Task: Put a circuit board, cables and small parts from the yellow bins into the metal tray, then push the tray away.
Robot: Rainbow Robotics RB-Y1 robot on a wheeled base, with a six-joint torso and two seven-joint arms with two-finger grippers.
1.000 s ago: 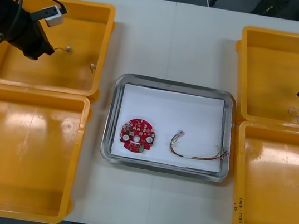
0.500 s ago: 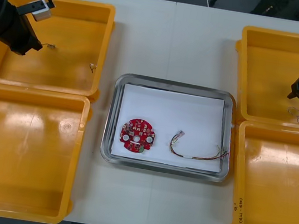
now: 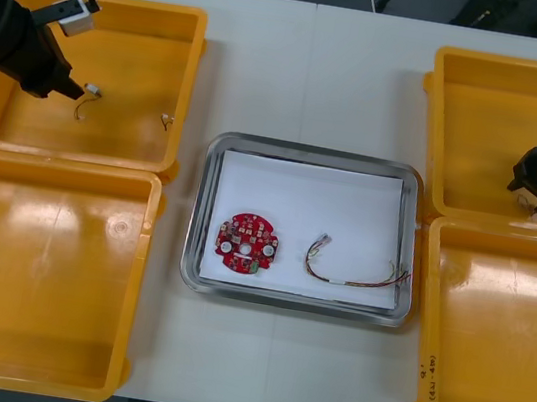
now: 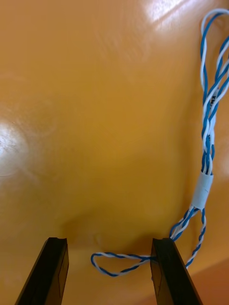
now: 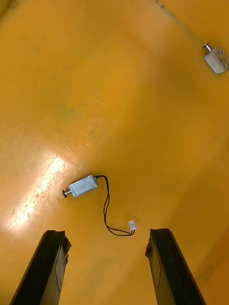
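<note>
Left gripper [image 5: 107,267], fingers spread, above a small silver metal part [image 5: 82,186] with a thin black lead, in the farther yellow plastic bin [image 3: 155,10] left of the shiny rectangular metal tray [image 3: 314,151]. Probably light and rigid: pinch the body, not the limp lead. Right gripper [image 4: 109,271], right of the tray, spread around the end loop of a twisted blue and white cable [image 4: 207,143]. Soft, likely to trail. Bare bin floor all round; bin wall to clear.
</note>
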